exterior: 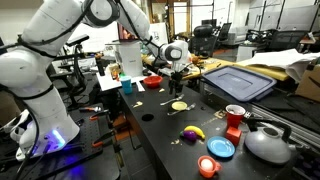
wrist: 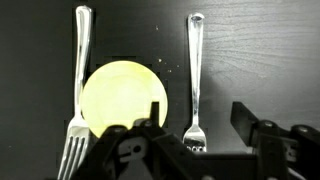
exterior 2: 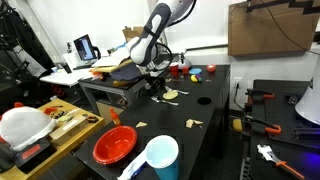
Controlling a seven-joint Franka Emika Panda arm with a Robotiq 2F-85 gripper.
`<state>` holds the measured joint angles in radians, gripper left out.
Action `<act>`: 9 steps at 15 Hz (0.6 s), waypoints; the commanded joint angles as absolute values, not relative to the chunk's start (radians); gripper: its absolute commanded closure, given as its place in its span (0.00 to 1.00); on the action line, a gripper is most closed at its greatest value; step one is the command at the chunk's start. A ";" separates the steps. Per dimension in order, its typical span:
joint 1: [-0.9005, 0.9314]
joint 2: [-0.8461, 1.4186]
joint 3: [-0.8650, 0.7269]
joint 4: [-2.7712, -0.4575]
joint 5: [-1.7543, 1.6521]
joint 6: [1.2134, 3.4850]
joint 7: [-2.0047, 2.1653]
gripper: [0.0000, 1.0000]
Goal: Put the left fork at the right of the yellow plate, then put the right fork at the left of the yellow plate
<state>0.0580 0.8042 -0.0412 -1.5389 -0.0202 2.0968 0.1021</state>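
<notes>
Pale-yellow flat round plate (wrist: 122,100) laid on black table (wrist: 265,50), silver metal fork (wrist: 81,60) touching its rim, second silver fork (wrist: 194,70) set apart, black gripper (wrist: 198,128) held open above.

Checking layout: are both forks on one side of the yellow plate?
No, one fork lies left of the yellow plate, the other fork right.

White, rounded arm (exterior: 60,40) segments with dark grey joint rings, and a black tool (wrist: 197,125).

Blk table (wrist: 262,48): yellow plate (wrist: 122,97), fork (wrist: 80,60) (at its rim), 2nd fork (wrist: 195,70)
</notes>
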 commanded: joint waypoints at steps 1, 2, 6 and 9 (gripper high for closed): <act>0.035 0.612 -0.017 -1.688 -0.002 2.080 0.071 0.00; 0.031 0.576 -0.014 -1.707 0.002 2.077 0.068 0.00; 0.028 0.427 -0.018 -1.781 -0.003 2.048 0.071 0.00; 0.032 0.328 -0.023 -1.833 -0.020 2.008 0.090 0.00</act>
<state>0.0356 0.4512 -0.0264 -1.7326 -0.0138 2.0375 0.0828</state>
